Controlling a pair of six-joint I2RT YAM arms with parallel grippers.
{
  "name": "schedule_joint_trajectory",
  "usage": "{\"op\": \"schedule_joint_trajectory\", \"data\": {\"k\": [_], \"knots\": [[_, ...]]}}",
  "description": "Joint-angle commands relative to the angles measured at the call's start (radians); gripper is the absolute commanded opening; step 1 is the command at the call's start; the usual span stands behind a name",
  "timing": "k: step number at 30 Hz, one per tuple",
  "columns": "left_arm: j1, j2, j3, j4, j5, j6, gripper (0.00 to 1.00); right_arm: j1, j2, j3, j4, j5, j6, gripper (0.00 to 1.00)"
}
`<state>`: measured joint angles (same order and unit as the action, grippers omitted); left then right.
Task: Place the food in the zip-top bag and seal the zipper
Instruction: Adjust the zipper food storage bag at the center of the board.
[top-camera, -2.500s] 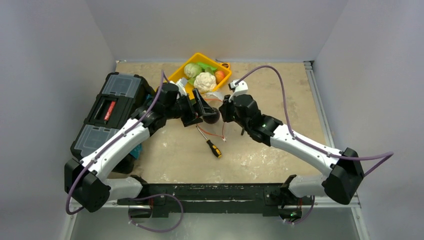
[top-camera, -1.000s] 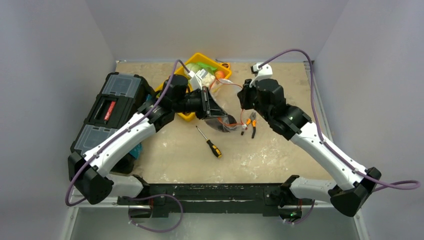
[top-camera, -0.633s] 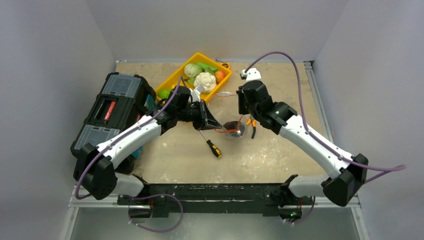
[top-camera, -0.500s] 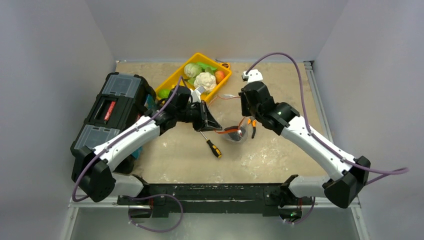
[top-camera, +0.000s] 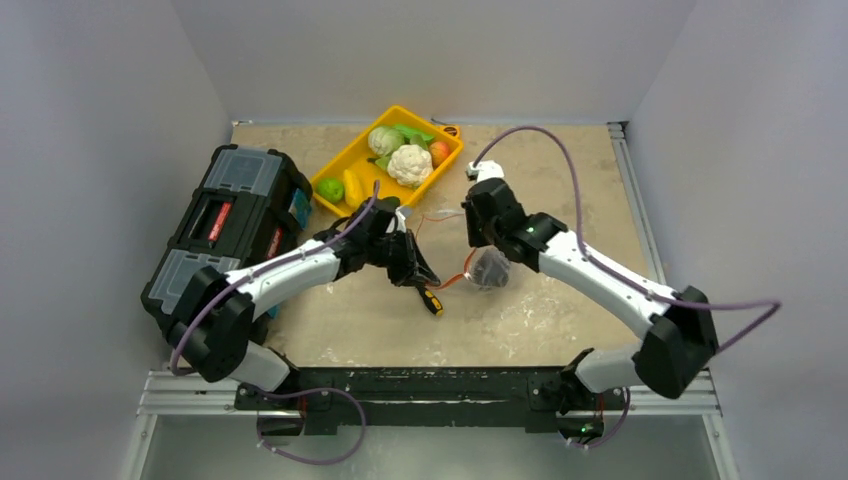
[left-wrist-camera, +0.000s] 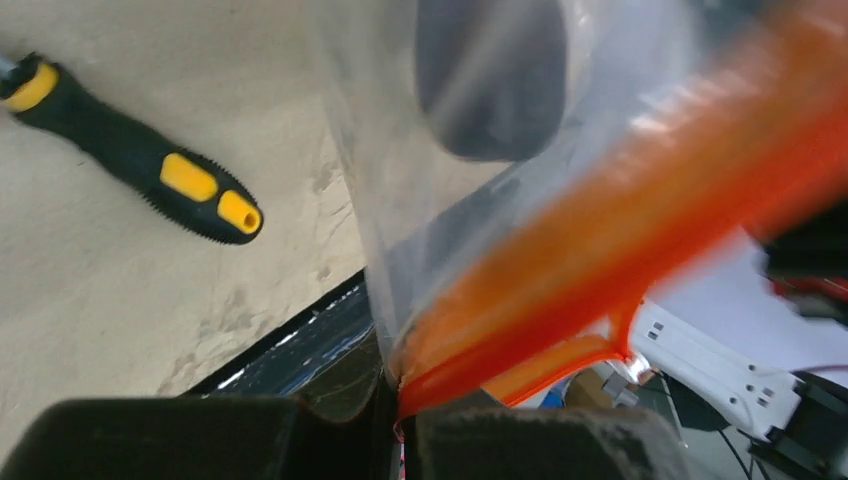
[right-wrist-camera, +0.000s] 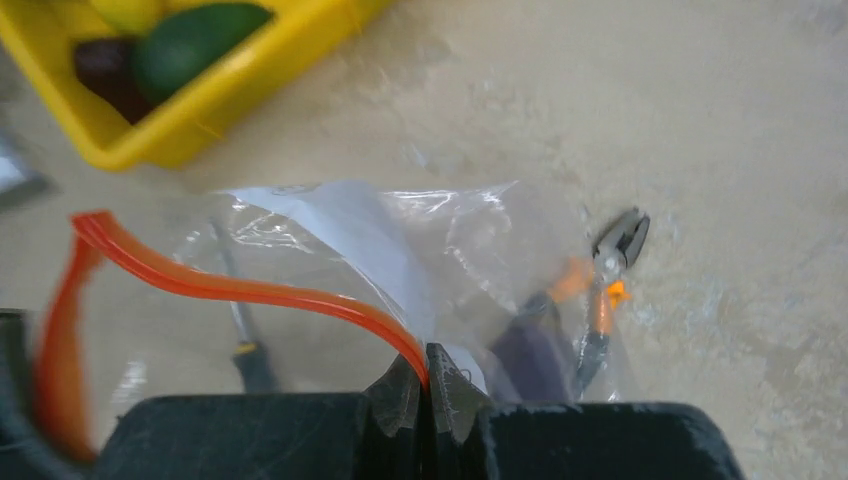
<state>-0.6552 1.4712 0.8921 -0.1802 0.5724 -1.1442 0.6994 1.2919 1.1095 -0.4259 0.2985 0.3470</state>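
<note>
The clear zip-top bag (top-camera: 489, 268) hangs low over the table centre with a dark purple eggplant (left-wrist-camera: 490, 80) inside. Its red-orange zipper (top-camera: 455, 283) stretches between my two grippers. My left gripper (left-wrist-camera: 405, 405) is shut on one end of the zipper (left-wrist-camera: 620, 210), beside the screwdriver. My right gripper (right-wrist-camera: 428, 378) is shut on the other end of the zipper (right-wrist-camera: 250, 290). In the top view the left gripper (top-camera: 424, 279) and right gripper (top-camera: 474, 252) are close together. Cabbage (top-camera: 385, 139), cauliflower (top-camera: 410, 164), an orange-red fruit (top-camera: 439, 151), a lime (top-camera: 330, 188) and corn (top-camera: 352, 185) lie in the tray.
The yellow tray (top-camera: 428, 180) stands at the back centre, and a green avocado (right-wrist-camera: 195, 35) shows in it. A black toolbox (top-camera: 225, 225) fills the left side. A screwdriver (top-camera: 430, 300) lies under the left gripper. Orange-handled pliers (right-wrist-camera: 605, 285) lie behind the bag.
Both arms have moved the bag away from the tray toward the near side and lowered it. The tray's food is uncovered again, and the bag now hides the pliers from above.
</note>
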Motion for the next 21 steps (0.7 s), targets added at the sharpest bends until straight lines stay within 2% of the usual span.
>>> {"op": "schedule_joint_trajectory", "data": {"k": [1, 3, 6, 9, 13, 16, 19, 21], "knots": [[-0.007, -0.120, 0.171, -0.173, -0.064, 0.119, 0.00, 0.013, 0.001, 0.079, -0.071, 0.090, -0.016, 0.00], [-0.009, -0.154, 0.258, -0.249, -0.085, 0.165, 0.00, 0.020, -0.048, 0.129, -0.060, 0.097, -0.040, 0.00], [-0.010, -0.198, 0.282, -0.235, -0.071, 0.152, 0.00, 0.030, -0.090, 0.215, -0.096, 0.076, -0.046, 0.00], [-0.011, -0.223, 0.218, -0.191, -0.063, 0.125, 0.00, 0.043, -0.110, 0.214, -0.085, 0.033, -0.034, 0.00], [-0.006, -0.192, 0.101, -0.130, -0.057, 0.100, 0.00, 0.043, -0.088, 0.079, 0.003, -0.025, 0.004, 0.00], [-0.002, -0.157, 0.072, -0.116, -0.027, 0.092, 0.00, 0.043, -0.015, 0.034, 0.000, -0.009, 0.008, 0.00], [-0.001, -0.188, 0.098, -0.096, -0.016, 0.082, 0.00, 0.046, 0.023, 0.087, -0.091, 0.085, -0.014, 0.00], [-0.002, -0.222, 0.154, -0.161, -0.034, 0.105, 0.00, 0.053, -0.005, 0.128, -0.129, 0.128, -0.032, 0.00]]}}
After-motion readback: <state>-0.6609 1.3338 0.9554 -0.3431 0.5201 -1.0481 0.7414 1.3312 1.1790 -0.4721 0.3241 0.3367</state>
